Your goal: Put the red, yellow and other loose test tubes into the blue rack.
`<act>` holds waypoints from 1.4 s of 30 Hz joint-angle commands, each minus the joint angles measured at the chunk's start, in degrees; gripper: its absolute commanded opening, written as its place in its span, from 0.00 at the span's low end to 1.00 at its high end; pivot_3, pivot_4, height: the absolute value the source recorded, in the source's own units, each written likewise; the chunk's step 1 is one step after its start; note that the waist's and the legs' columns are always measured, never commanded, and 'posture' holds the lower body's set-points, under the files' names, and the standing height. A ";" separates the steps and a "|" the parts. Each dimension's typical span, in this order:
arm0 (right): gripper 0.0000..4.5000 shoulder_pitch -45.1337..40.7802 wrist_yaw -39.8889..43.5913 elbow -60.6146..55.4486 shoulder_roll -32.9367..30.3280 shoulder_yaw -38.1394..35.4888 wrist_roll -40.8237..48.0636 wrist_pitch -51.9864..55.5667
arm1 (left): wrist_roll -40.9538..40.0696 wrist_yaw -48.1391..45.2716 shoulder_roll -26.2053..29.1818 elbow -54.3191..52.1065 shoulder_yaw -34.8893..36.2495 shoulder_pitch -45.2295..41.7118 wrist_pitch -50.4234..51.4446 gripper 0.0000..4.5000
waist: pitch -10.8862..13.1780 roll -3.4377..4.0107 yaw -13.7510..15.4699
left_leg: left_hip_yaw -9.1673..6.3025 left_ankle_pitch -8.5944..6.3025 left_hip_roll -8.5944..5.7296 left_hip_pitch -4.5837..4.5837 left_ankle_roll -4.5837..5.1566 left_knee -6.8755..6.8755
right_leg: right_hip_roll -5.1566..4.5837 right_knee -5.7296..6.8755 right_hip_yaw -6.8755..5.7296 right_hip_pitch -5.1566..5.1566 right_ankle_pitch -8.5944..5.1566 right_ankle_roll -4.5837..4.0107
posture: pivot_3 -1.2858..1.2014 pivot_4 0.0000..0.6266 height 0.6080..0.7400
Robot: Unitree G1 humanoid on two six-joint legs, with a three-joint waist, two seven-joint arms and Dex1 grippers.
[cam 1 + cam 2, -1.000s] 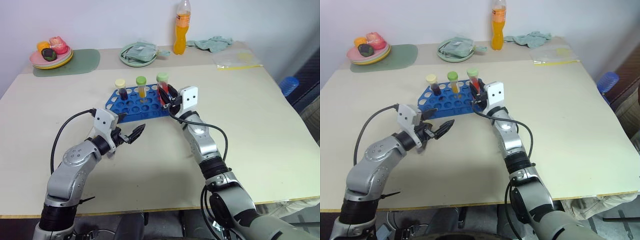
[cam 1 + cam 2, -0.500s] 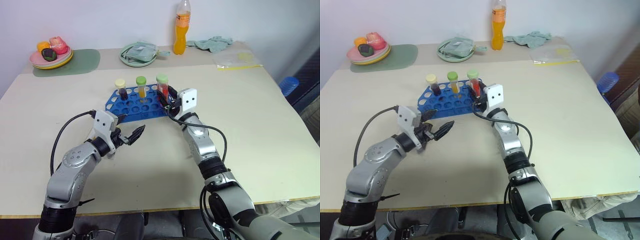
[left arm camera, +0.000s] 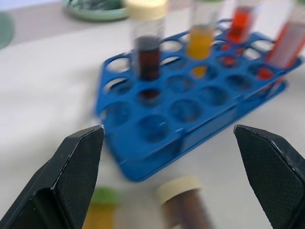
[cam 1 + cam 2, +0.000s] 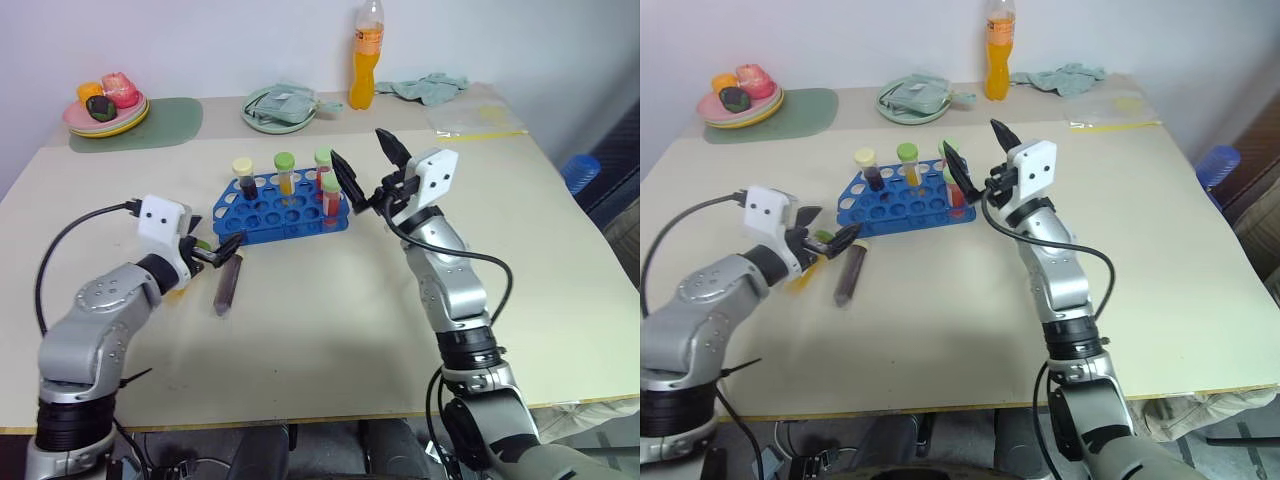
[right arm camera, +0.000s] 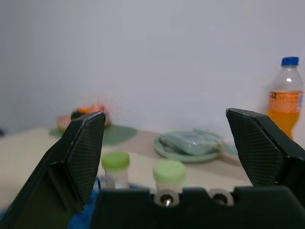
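Both grippers stand spread and empty. From the left eye view, the right gripper (image 4: 365,172) is lifted above the right end of the blue rack (image 4: 281,206), its two black fingers wide apart. That rack sits toward the far middle of the tabletop (image 4: 520,240) and holds four upright tubes: a dark tube with a yellow cap (image 4: 243,177), a yellow tube with a green cap (image 4: 285,171), and two red tubes (image 4: 329,192) at its right end. The left gripper (image 4: 215,252) hovers low off the rack's left near corner, fingers apart. Just beside it a loose dark tube (image 4: 225,286) lies flat on the tabletop, and a loose yellow tube (image 4: 190,256) lies partly hidden under the gripper. Along the far edge are a plate of food (image 4: 103,108), a green plate (image 4: 280,107), an orange drink bottle (image 4: 365,56) and a cloth (image 4: 430,86).

The left wrist view looks between the spread left fingers (image 3: 71,176) at the rack (image 3: 157,129), with both loose tubes' caps lying short of it.

The right wrist view has wide-set fingers (image 5: 81,152) framing two green caps (image 5: 169,171), the bottle (image 5: 285,102) beyond.
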 commanded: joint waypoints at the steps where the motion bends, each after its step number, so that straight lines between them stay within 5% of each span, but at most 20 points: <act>1: 0.99 1.87 9.38 -9.74 -7.68 1.70 4.94 9.52 | 2.32 2.92 7.12 4.50 -0.74 -7.49 15.41 1.00 | 0.00 0.01 -0.01 | -0.01 -0.04 0.00 0.00 0.07 0.01 | 0.00 0.04 0.00 0.00 0.00 0.00 | 0.52 0.24 1.00; 4: 0.99 4.76 17.86 -16.14 -18.35 3.50 6.92 17.36 | -1.61 -2.13 11.57 13.24 -4.03 -17.75 29.83 1.00 | 0.01 0.00 0.24 | 0.00 -0.06 -0.02 0.01 0.12 0.05 | 0.02 0.06 -0.01 0.02 -0.01 0.01 | 0.52 0.24 1.00; 8: 0.99 9.43 26.87 -22.13 -28.70 3.89 9.97 20.97 | -0.04 -6.82 16.84 23.39 -16.39 -27.36 34.60 1.00 | 0.02 -0.05 0.08 | 0.09 -0.10 -0.06 -0.01 0.18 0.11 | -0.01 -0.01 -0.12 0.14 -0.03 0.05 | 0.52 0.24 1.00; 18: 0.99 12.96 24.95 -25.94 -28.50 4.75 8.05 21.05 | 5.35 -13.35 17.73 32.10 -31.66 -33.61 28.03 1.00 | 0.02 -0.09 0.13 | 0.08 -0.08 -0.02 -0.05 0.16 0.15 | 0.00 0.03 -0.07 0.06 -0.03 0.05 | 0.52 0.24 1.00; 21: 1.00 13.49 23.92 -26.53 -27.74 5.02 7.69 21.14 | 6.88 -14.35 17.46 34.39 -32.02 -33.27 25.65 0.83 | 0.02 -0.10 0.16 | 0.05 -0.08 -0.03 -0.06 0.16 0.16 | -0.02 0.03 -0.07 0.05 -0.03 0.04 | 0.52 0.24 1.00; 26: 1.00 13.62 22.99 -26.63 -26.99 5.68 7.06 21.03 | 8.43 -14.59 17.15 36.52 -30.37 -32.97 25.00 0.29 | 0.02 -0.10 0.03 | 0.02 -0.09 -0.03 -0.06 0.16 0.16 | -0.02 0.04 -0.07 0.05 -0.03 0.04 | 0.52 0.24 1.00; 30: 1.00 13.98 22.60 -26.83 -26.78 5.83 7.06 21.06 | 8.93 -11.28 16.84 35.54 -21.04 -30.68 17.17 0.29 | 0.02 -0.10 -0.01 | -0.01 -0.08 -0.03 -0.06 0.16 0.16 | -0.02 0.06 -0.06 0.01 -0.03 0.05 | 0.52 0.24 1.00; 33: 1.00 14.54 20.50 -25.14 -25.38 5.94 6.12 21.04 | 11.70 -4.81 14.16 27.52 -9.12 -23.74 -7.00 0.29 | 0.01 -0.14 0.19 | -0.04 -0.04 0.01 -0.06 0.08 0.15 | -0.07 0.04 -0.05 0.00 -0.02 0.03 | 0.52 0.24 1.00; 36: 1.00 15.20 17.19 -22.47 -22.25 5.56 5.72 21.71 | 4.27 -2.82 5.13 14.89 3.14 -18.41 -11.17 0.29 | -0.04 -0.26 0.86 | -0.06 0.11 0.02 -0.09 -0.18 0.19 | -0.14 -0.05 -0.07 0.05 -0.01 0.02 | 0.52 0.24 1.00; 42: 1.00 16.63 15.27 -20.38 -19.40 6.90 3.80 20.52 | 6.76 0.64 -10.56 -6.40 -7.49 -6.73 -23.48 0.29 | -0.09 -0.27 2.07 | 0.03 0.08 -0.05 -0.09 -0.14 0.26 | -0.19 -0.18 -0.03 0.17 -0.01 0.04 | 0.52 0.24 1.00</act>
